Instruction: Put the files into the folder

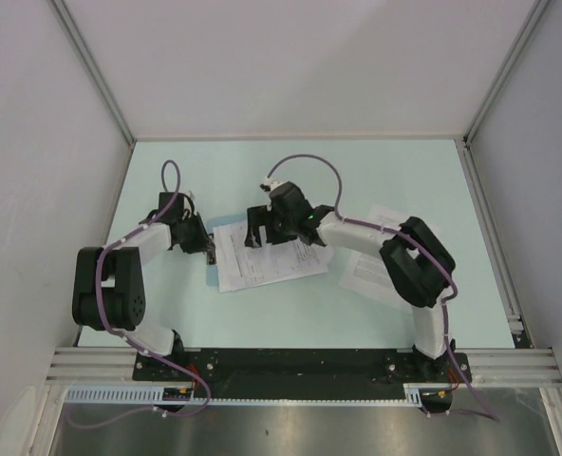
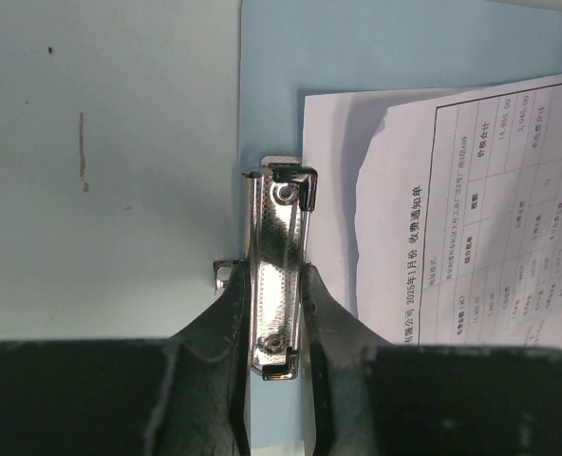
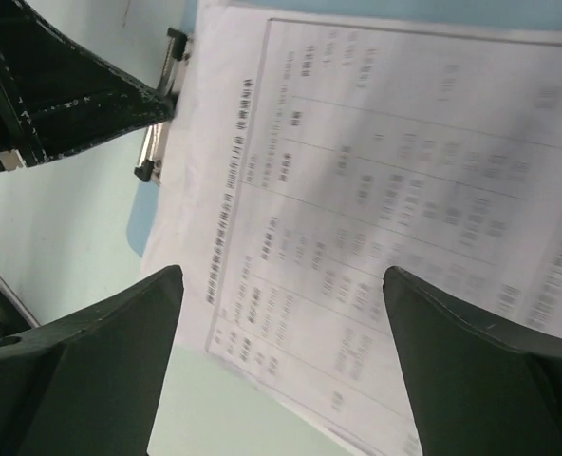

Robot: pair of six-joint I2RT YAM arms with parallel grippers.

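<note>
The folder is a light-blue clipboard (image 2: 357, 57) lying on the table, with a silver clip (image 2: 279, 237) at its short edge. My left gripper (image 2: 274, 280) is shut on that clip, one finger on each side. A white printed sheet with a table (image 2: 471, 209) lies on the board, its edge beside the clip and one corner curled up. My right gripper (image 3: 281, 275) is open and hovers just above this sheet (image 3: 376, 190), holding nothing. In the top view the sheet (image 1: 262, 266) lies to the right of the left gripper (image 1: 208, 249) and under the right gripper (image 1: 262, 237).
More printed sheets (image 1: 371, 271) lie on the table to the right, partly under my right arm (image 1: 414, 261). The left gripper (image 3: 63, 85) and the clip (image 3: 158, 142) show at the top left of the right wrist view. Grey walls enclose the table.
</note>
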